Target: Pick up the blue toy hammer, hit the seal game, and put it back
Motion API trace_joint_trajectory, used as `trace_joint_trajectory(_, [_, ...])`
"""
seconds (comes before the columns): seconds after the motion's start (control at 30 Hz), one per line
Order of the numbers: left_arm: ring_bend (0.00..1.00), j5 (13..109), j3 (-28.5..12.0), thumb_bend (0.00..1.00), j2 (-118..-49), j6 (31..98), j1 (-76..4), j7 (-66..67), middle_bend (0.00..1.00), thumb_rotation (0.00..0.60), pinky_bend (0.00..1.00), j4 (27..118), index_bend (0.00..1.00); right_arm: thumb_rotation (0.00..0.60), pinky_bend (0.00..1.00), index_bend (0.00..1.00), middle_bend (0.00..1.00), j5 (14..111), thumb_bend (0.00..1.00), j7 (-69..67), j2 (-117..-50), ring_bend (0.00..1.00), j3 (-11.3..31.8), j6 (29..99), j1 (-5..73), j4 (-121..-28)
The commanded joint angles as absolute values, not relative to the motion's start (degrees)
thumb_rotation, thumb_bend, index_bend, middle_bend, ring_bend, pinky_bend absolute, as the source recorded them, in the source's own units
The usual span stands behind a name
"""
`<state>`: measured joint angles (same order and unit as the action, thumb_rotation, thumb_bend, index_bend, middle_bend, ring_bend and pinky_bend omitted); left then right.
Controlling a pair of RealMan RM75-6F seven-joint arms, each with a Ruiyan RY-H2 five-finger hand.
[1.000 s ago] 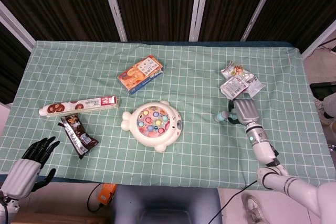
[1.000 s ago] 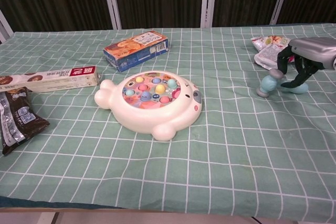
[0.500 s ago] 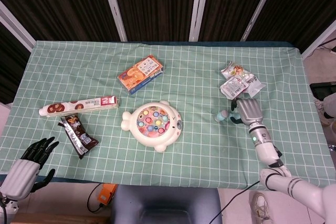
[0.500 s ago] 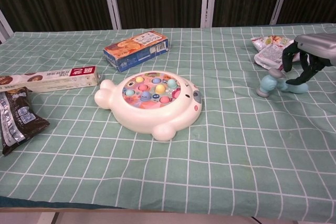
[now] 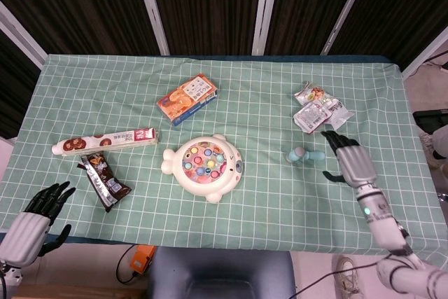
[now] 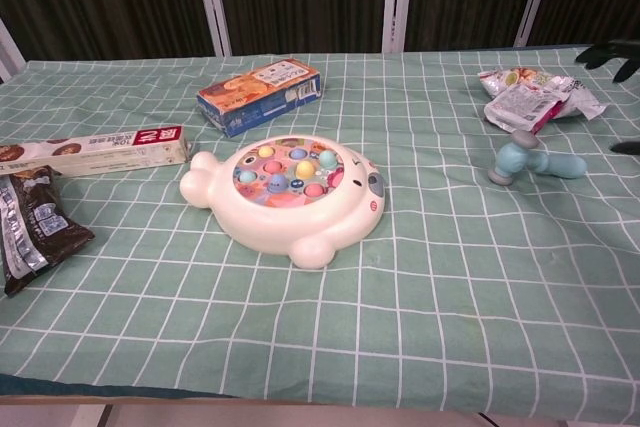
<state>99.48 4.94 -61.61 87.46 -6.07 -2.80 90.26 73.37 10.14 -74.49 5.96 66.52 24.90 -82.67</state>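
Observation:
The blue toy hammer (image 5: 304,154) (image 6: 530,160) lies on the green checked cloth, right of the seal game, with nothing touching it. The white seal game (image 5: 204,166) (image 6: 287,192) with coloured pegs sits mid-table. My right hand (image 5: 352,161) hovers just right of the hammer, fingers spread and empty; in the chest view only its dark fingertips (image 6: 612,50) show at the right edge. My left hand (image 5: 31,220) hangs off the table's near left corner, fingers apart, holding nothing.
Snack packets (image 5: 318,110) (image 6: 530,95) lie behind the hammer. An orange-blue box (image 5: 187,99) (image 6: 259,95) is behind the seal. A long biscuit box (image 5: 105,141) (image 6: 95,150) and a dark wrapper (image 5: 103,181) (image 6: 28,228) are at the left.
My right hand has let go of the hammer's handle, opened and drawn back to the right. The hammer stays lying on the cloth. My left hand has barely moved.

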Motion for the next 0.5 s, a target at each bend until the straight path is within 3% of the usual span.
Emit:
trace_joint_trajectory(0.03, [0.03,99.38,4.79,0.41,-61.72,87.73,-5.95,-2.66,0.03,0.600,0.13,90.26,0.00,0.600,0.14,0.01,0.01,79.70,0.28,18.49,-66.54,0.00,-2.59,80.45,13.09,-94.49])
trace_joint_trajectory(0.2, [0.03,99.11,4.64,0.41,-61.87,88.00,-5.71,-2.30,0.03,0.600,0.13,90.40,0.00,0.600,0.05,0.00,0.00,85.63,0.25,11.23,-69.48,0.00,-4.65,92.90,4.83,-89.20])
trace_joint_trajectory(0.5, [0.03,99.42,4.68,0.41,-62.33,87.81,-5.65,-0.69,0.03,0.600,0.13,90.66,0.00,0.600,0.05,0.00,0.00,84.18,0.25,9.09,-69.09,0.00,-2.07,92.49,3.52,-87.59])
